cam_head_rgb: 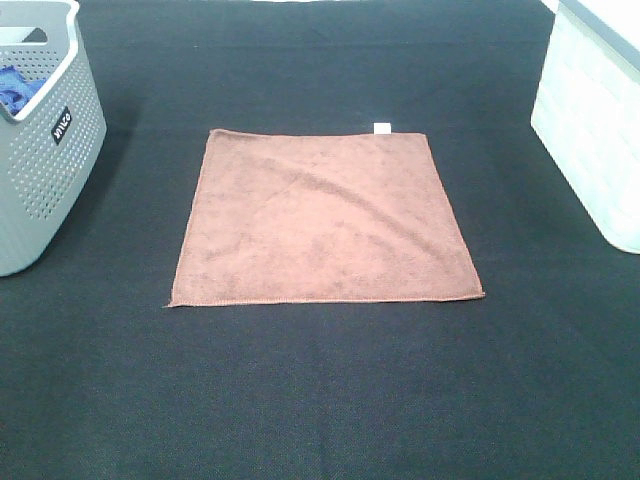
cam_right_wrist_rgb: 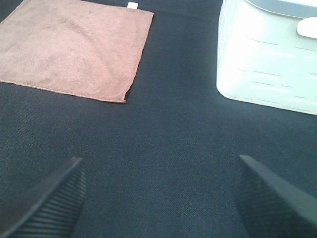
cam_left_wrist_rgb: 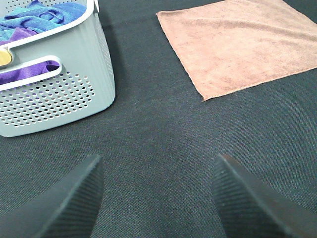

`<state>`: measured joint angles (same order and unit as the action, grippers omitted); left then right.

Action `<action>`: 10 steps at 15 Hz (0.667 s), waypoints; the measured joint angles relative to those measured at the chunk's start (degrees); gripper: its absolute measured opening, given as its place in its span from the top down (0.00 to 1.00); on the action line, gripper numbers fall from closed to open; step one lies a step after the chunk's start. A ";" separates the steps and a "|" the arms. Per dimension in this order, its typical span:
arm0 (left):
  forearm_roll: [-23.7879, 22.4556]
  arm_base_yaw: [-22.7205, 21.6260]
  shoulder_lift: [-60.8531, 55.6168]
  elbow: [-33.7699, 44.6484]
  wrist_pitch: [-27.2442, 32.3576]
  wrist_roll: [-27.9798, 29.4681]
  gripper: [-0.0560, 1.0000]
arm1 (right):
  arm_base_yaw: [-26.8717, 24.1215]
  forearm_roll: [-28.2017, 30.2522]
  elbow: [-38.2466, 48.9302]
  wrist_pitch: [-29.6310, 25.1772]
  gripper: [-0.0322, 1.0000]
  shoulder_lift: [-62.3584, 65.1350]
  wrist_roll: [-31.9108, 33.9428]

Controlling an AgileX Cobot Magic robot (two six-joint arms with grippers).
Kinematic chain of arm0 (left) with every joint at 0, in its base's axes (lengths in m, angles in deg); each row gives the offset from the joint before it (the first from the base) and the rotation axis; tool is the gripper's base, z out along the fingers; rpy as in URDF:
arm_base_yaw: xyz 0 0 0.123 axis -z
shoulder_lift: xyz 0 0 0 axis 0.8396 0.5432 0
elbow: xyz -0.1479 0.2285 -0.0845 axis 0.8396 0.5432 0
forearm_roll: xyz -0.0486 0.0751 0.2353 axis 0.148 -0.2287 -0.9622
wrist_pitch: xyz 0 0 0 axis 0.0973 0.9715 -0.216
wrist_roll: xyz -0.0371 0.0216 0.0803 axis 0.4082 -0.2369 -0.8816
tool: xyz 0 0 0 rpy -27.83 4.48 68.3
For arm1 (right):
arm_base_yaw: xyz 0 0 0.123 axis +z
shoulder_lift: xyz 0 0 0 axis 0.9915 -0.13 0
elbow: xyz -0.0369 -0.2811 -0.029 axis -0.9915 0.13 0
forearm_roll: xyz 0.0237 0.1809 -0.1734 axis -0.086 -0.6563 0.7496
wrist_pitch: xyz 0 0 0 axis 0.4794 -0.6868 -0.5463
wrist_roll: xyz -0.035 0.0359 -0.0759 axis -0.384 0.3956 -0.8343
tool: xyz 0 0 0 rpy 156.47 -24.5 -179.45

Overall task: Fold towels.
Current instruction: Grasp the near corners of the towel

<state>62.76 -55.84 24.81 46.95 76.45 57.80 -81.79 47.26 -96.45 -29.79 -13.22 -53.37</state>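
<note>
We find the towel lying flat and unfolded at the centre of the dark table, between the grey basket and the white bin, apart from both. The left gripper and the right gripper hover short of its near corners, jaws spread wide, holding nothing. We judge that folding has not begun. The next move calls for each gripper to reach a near corner and pinch the hem.

Staged lab-style test bench: bare black fabric-covered desk, grey perforated basket of coloured cloths at one side, pale bin opposite, brown towel flat between.
</note>
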 joint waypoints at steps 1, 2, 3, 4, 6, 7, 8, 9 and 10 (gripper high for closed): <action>0.00 0.00 0.00 0.00 0.00 0.00 0.36 | 0.00 0.00 0.00 0.00 0.23 0.00 0.00; 0.00 0.00 0.00 0.00 0.00 0.00 0.36 | 0.00 0.00 0.00 0.00 0.23 0.00 0.00; 0.00 0.00 0.00 0.00 0.00 0.00 0.36 | 0.00 0.00 0.00 0.00 0.23 0.00 0.00; 0.00 0.00 0.00 0.00 0.00 0.00 0.36 | 0.00 0.00 0.00 0.00 0.23 0.00 0.00; 0.00 0.00 0.00 0.00 0.00 0.00 0.36 | 0.00 0.00 0.00 0.00 0.23 0.00 0.00; 0.00 0.00 0.00 0.00 0.00 0.00 0.36 | 0.00 0.00 0.00 0.00 0.23 0.00 0.00; 0.00 0.00 0.00 0.00 0.00 0.00 0.36 | 0.00 0.00 0.00 0.00 0.23 0.00 0.00; 0.00 0.00 0.00 0.00 0.00 0.00 0.36 | 0.00 0.00 0.00 0.00 0.23 0.00 0.00; 0.00 0.00 0.00 0.00 0.00 0.00 0.36 | 0.00 0.00 0.00 0.00 0.23 0.00 0.00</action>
<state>62.76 -55.84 24.81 46.95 76.45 57.80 -81.79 47.26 -96.45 -29.79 -13.22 -53.37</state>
